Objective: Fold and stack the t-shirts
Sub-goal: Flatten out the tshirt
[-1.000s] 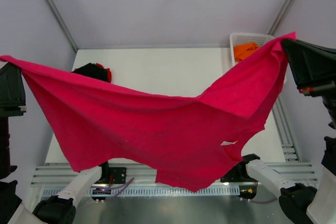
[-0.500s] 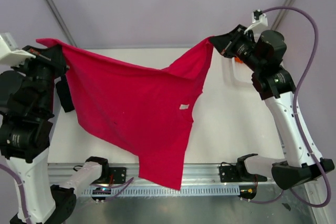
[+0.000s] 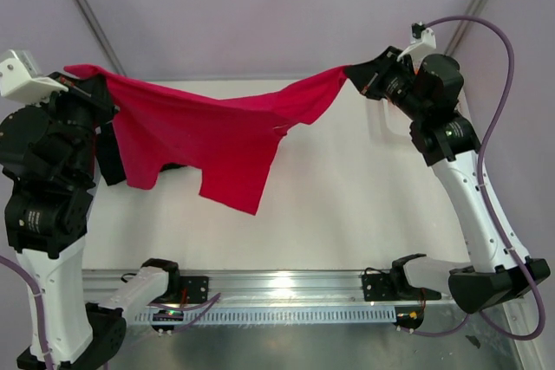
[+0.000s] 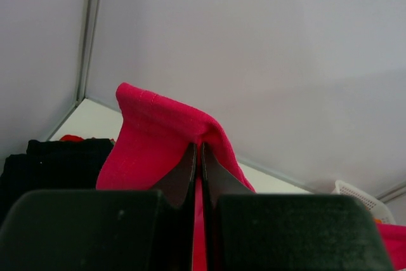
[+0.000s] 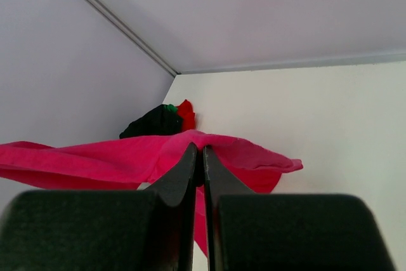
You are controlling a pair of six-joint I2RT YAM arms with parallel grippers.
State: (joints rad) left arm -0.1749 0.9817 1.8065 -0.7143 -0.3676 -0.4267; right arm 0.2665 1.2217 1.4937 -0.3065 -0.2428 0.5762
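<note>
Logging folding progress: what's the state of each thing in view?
Large crimson-red cloth t-shirt: unfolded, hanging stretched in the air above the table.
Left gripper: shut on the t-shirt.
Right gripper: shut on the t-shirt.
Black cloth t-shirt: folded on the table, not held.

In the left wrist view, the black t-shirt [image 4: 51,157] is cut off at the left edge and masked below by the left claw [image 4: 197,149]; the white basket [image 4: 358,193] is masked likewise. The crimson t-shirt [image 4: 158,131] has its pinched edges hidden inside that claw and the right claw [image 5: 197,152].
</note>
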